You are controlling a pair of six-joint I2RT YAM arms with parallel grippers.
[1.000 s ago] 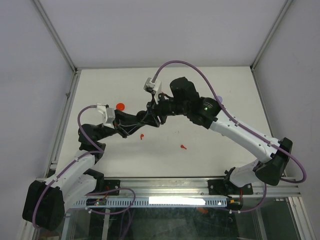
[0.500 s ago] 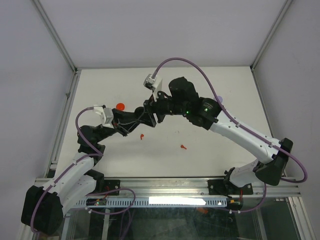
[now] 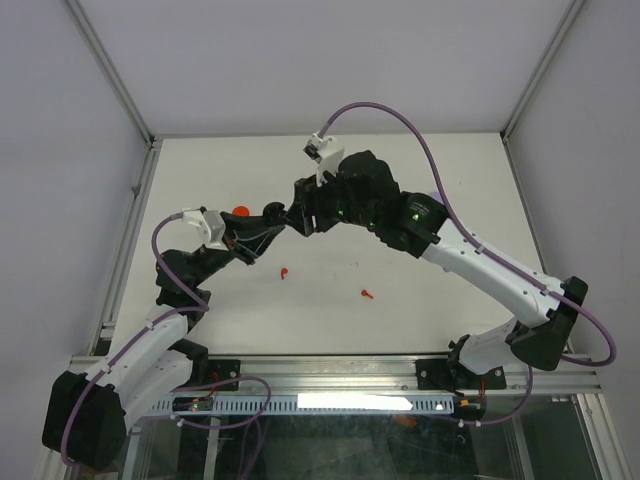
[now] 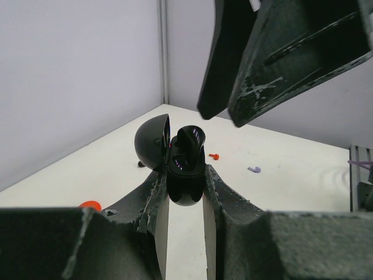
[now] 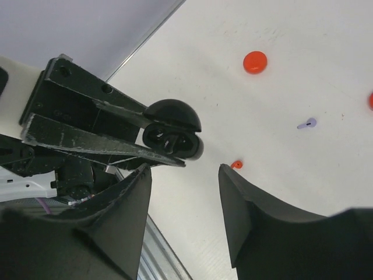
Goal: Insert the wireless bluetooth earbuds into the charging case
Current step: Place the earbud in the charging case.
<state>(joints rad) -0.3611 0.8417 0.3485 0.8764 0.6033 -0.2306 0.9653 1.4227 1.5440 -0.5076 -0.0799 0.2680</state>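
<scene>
Earbuds (image 3: 367,294) look tiny, light and slick, best pinched across the body; left gripper (image 4: 185,179) clamps the open charging case (image 4: 185,166), right gripper (image 5: 185,170) gapes empty.

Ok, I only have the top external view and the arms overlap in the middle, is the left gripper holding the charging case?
Observer: Yes, the left wrist view shows the left gripper shut on the black charging case, lid open.
Operator: Is the right gripper carrying an earbud?
Observer: No, the right wrist view shows it open and empty.
Operator: Anything under that arm I'm missing?
Observer: A lavender earbud lies on the table.
</scene>
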